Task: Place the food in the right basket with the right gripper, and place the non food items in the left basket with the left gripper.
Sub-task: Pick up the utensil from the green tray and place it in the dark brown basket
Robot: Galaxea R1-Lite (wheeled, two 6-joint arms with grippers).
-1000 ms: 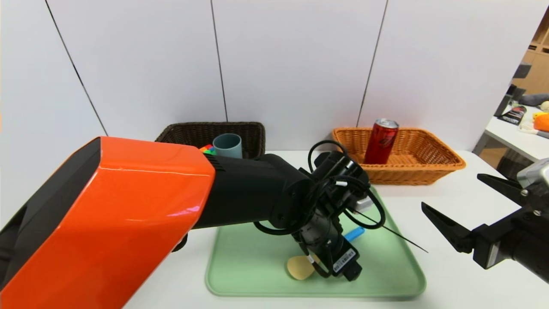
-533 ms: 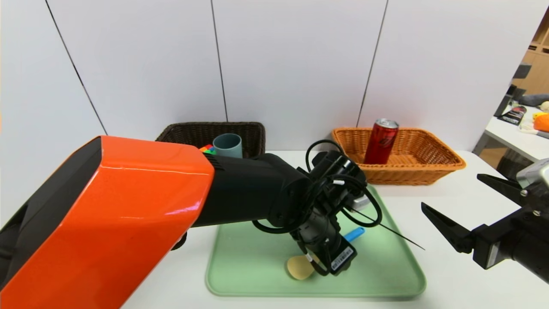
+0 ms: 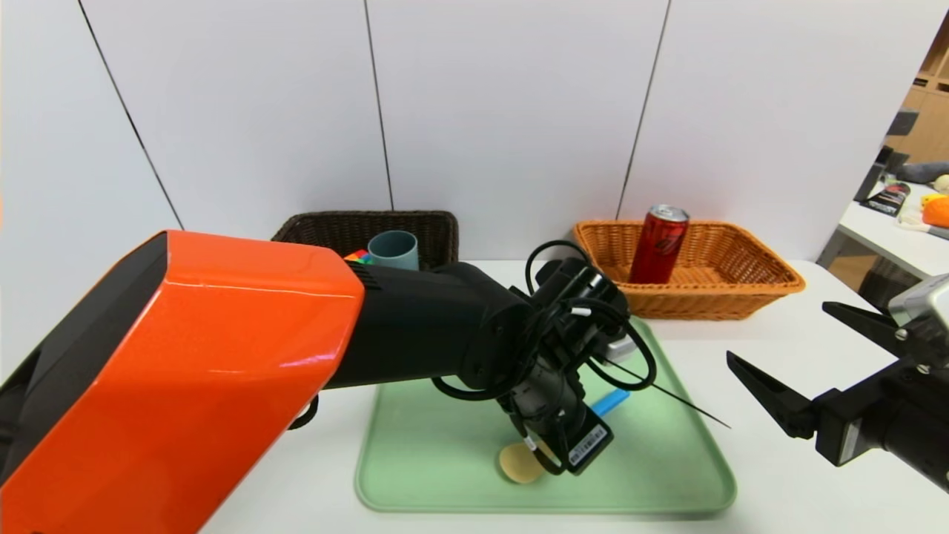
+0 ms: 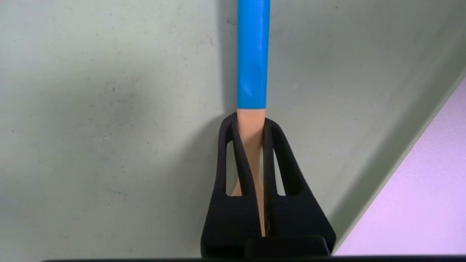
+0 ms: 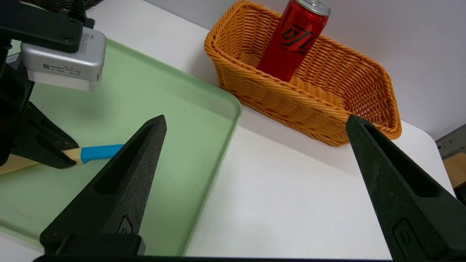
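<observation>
Since a second ago our left tool (image 4: 251, 125) has closed from wide apart onto the spoon (image 4: 252, 65), which lies flat on the green tray (image 3: 667, 475). We judge the spoon light, stiff and slick, so the pale neck just behind its blue handle, now between the tips, suits a hold. Our right tool (image 5: 255, 127) hangs spread apart beside the tray.

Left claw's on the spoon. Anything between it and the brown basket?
Nothing visible on the table blocks the way from the spoon, gripped by the left claw, to the brown basket. Inside, a cup and cube fill its middle and right part.
</observation>
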